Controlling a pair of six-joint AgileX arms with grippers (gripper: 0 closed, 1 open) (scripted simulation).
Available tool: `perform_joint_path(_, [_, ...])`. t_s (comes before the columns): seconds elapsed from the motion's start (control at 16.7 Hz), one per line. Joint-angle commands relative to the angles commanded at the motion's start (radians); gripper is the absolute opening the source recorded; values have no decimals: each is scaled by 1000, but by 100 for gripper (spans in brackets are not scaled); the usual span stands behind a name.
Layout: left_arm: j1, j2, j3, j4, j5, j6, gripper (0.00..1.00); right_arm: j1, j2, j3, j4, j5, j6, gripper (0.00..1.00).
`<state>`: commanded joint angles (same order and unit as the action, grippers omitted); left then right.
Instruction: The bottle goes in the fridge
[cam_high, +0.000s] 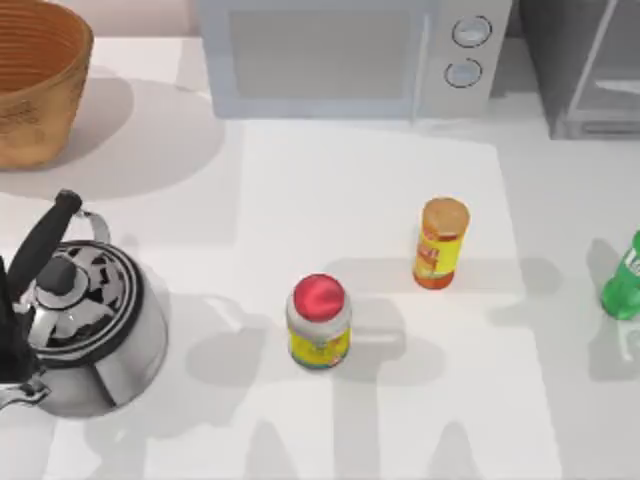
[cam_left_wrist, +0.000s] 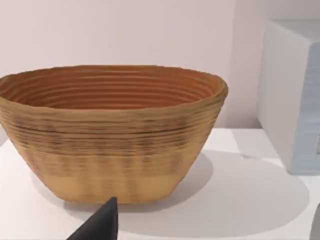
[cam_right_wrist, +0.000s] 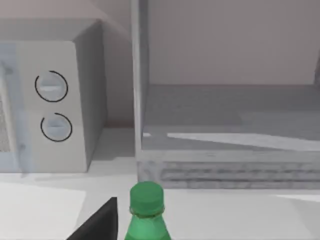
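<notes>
**Bottle at the right edge, fridge ahead of it**

Nearest the right wrist camera, one dark finger (cam_right_wrist: 100, 220) of the right gripper sits just beside the green bottle (cam_right_wrist: 146, 212); whether the gripper is clenched on the bottle or released cannot be told, since a single finger shows and no contact is visible. From above, the bottle (cam_high: 624, 280) stands at the right edge of the white surface (cam_high: 370, 200). In the left wrist view a dark fingertip (cam_left_wrist: 100, 225) of the left gripper shows before the woven basket (cam_left_wrist: 110, 130) at the far left; its state cannot be told either.

Mid-surface stand the red-lidded jar (cam_high: 318, 322) and the orange-lidded jar (cam_high: 440, 243), well apart from the bottle, and a steel kettle (cam_high: 85, 325) sits at the left.

Farthest back, the microwave (cam_high: 350, 55) sits just beside the fridge (cam_high: 585, 65), whose interior (cam_right_wrist: 230, 115) looks open toward the bottle.

Risks, as I judge them: an off-centre grasp could tip the narrow bottle; a low carry could catch the fridge's front sill (cam_right_wrist: 230, 172); drifting left could strike the pale door frame (cam_right_wrist: 139, 80).
</notes>
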<state>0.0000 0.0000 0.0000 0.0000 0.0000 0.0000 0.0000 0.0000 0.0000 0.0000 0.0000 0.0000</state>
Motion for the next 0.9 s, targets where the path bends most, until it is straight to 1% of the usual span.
perform_joint_path(0.18, [0, 0, 0, 0, 0, 0, 100, -4, 12, 2, 3, -11, -8, 100])
perform_joint_path(0.36, [0, 0, 0, 0, 0, 0, 100, -36, 108, 20, 25, -101, -64, 100])
perform_joint_path(0.54, [0, 0, 0, 0, 0, 0, 100, -96, 298, 55, 66, -251, -153, 100])
perform_joint_path(0.9, [0, 0, 0, 0, 0, 0, 100, -269, 860, 173, 192, -640, -388, 100])
